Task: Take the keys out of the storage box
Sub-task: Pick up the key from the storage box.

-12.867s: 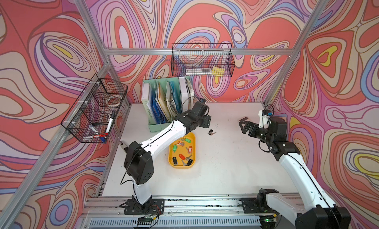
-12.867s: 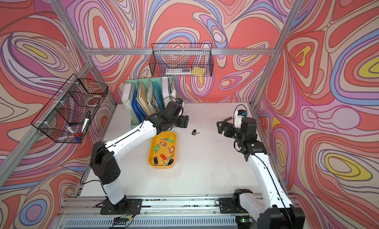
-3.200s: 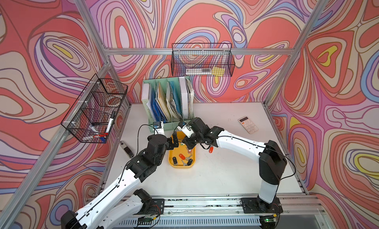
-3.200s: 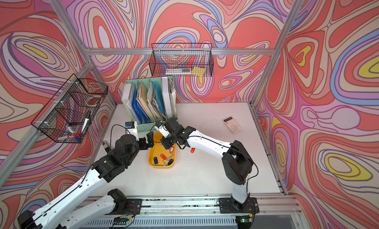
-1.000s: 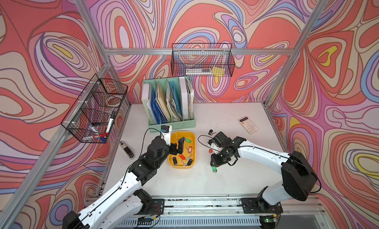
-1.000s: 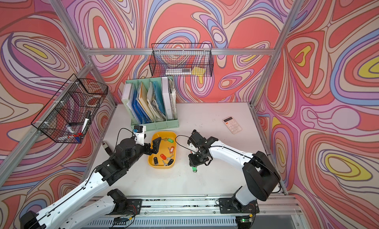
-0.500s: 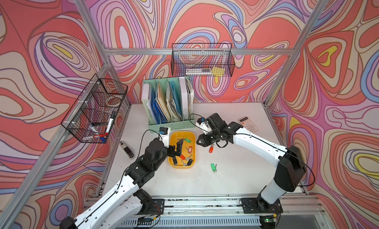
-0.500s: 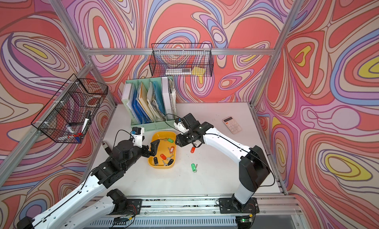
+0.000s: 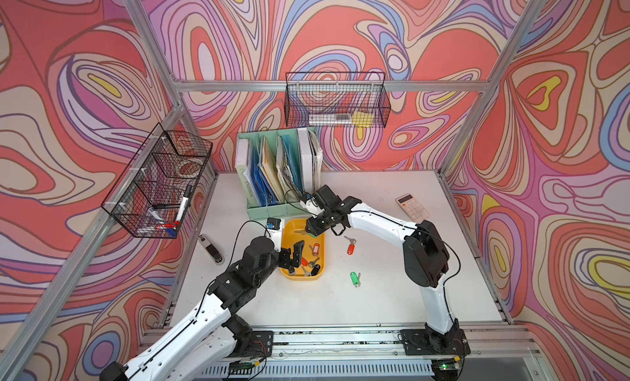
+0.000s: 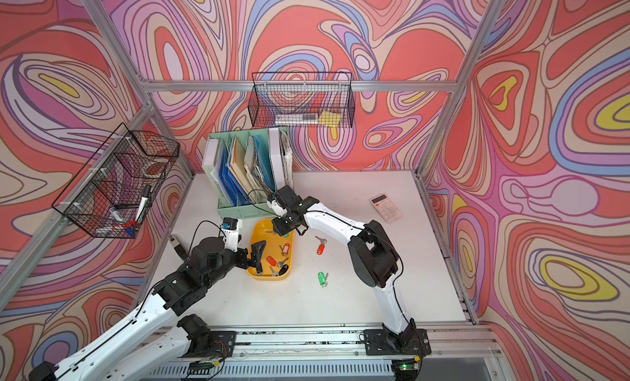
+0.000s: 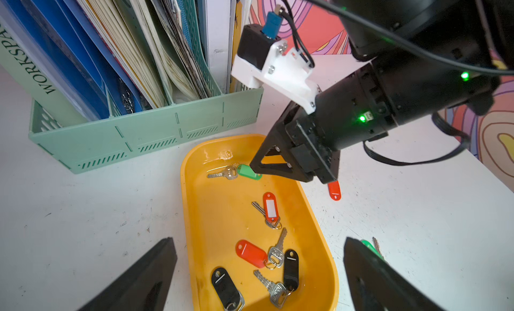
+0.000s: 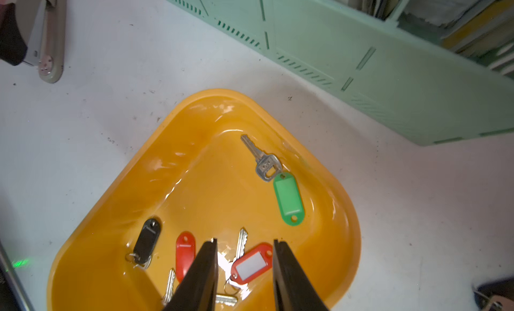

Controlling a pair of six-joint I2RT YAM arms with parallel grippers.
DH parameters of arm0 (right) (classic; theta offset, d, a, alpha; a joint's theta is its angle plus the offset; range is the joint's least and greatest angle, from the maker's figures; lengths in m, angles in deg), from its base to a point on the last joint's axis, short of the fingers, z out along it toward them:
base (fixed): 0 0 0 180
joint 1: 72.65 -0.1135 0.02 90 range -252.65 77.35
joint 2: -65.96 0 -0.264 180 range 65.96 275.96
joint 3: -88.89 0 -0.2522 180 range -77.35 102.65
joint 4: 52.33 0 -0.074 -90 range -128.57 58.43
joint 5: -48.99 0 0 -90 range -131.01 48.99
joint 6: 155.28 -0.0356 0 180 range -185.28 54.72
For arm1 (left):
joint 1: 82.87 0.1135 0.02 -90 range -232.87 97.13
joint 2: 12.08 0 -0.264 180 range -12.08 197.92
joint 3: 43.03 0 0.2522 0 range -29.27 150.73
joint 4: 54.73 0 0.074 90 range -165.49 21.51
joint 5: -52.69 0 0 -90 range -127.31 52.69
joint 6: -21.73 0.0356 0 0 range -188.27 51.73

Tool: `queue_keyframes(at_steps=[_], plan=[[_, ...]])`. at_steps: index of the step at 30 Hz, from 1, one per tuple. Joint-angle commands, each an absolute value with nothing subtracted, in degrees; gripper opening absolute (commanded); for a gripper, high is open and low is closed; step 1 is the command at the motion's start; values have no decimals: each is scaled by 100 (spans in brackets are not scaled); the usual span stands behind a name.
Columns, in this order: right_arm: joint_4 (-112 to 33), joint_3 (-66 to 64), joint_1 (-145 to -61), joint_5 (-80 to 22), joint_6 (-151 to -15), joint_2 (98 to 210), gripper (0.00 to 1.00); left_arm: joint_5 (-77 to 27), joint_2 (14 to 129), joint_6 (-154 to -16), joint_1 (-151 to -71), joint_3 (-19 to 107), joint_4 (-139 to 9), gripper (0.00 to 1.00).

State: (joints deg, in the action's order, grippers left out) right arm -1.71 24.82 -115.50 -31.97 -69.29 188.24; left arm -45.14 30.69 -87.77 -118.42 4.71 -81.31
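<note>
Your left gripper (image 9: 296, 258) gapes wide and empty at the near end of the box (image 11: 222, 212); your right gripper (image 12: 245, 242) hangs part open, empty, over its far end. Five keys (image 11: 269, 209) lie inside, two on the table (image 9: 375, 311) beside it.

Bright, even light from above fills both top views, casting soft, short shadows on the white bench (image 9: 341, 304). White glare streaks the glossy yellow storage box (image 12: 194, 184). Wrist views bow at the edges, corners slightly blurred.
</note>
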Motion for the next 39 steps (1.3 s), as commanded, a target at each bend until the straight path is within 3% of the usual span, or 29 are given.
queue_keyframes(at_steps=[1, 21, 39], plan=[[-77, 2772, -11628, -3571, -6677, 19195, 36, -4486, 2980, -8819, -11831, 370, -8238, 99], [-289, 3457, -11699, -4009, -6476, 20088, 47, -4564, 2899, -8848, -11828, 324, -8242, 99], [180, 3586, -11805, -3280, -6452, 20326, 37, -4632, 2933, -8810, -11829, 349, -8259, 99]])
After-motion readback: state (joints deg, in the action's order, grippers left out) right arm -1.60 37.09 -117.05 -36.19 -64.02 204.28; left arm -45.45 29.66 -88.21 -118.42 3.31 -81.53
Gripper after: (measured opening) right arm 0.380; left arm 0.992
